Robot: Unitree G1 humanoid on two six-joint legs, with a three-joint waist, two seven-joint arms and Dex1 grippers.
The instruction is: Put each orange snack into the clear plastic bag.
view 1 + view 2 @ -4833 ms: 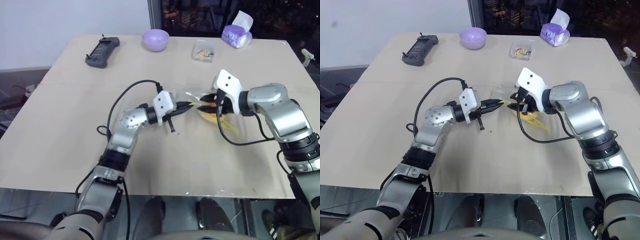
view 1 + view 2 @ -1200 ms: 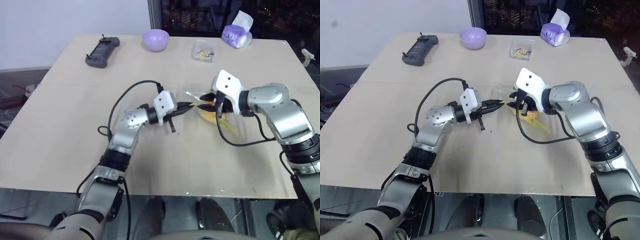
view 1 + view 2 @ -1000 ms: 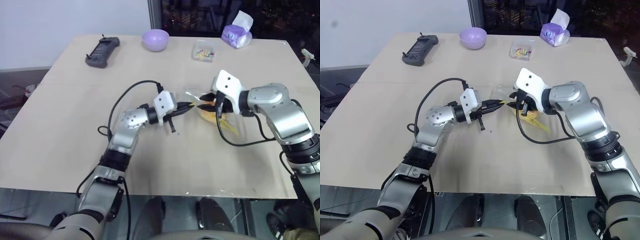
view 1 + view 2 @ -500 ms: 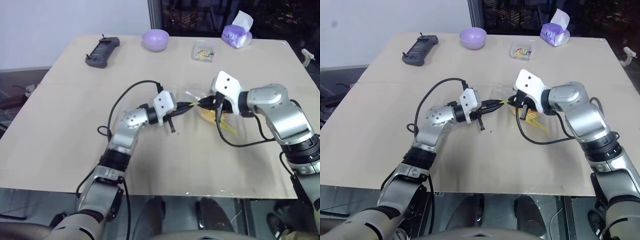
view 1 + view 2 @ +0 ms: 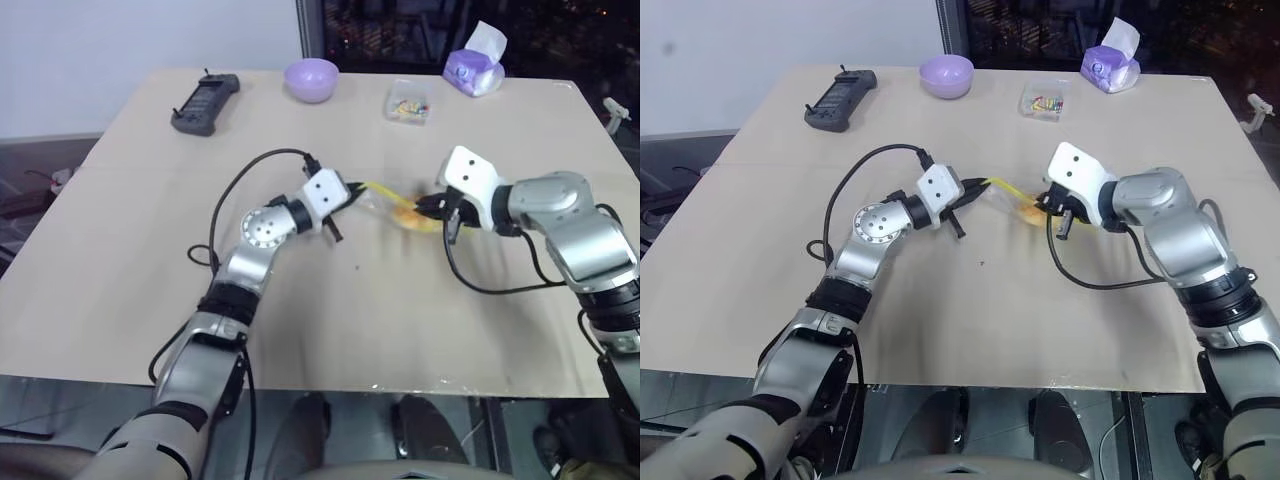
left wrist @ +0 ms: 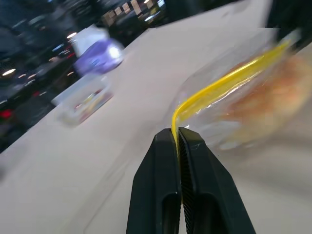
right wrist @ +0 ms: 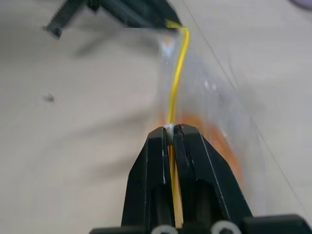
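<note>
spanning a dim room, beige table [image 5: 150, 250], purple bowl [image 5: 311, 78]

No readable text or labels

The crinkly transparent zip bag with a yellow strip [image 6: 229, 83] hangs stretched just above the beige table [image 5: 150, 230], holding the round orange-yellow bun [image 6: 273, 97].

Silver-grey jointed metal arms carry white boxy wrist housings, looping black cables, and slim black two-fingered grippers [image 5: 352, 192] [image 5: 424, 205].
</note>
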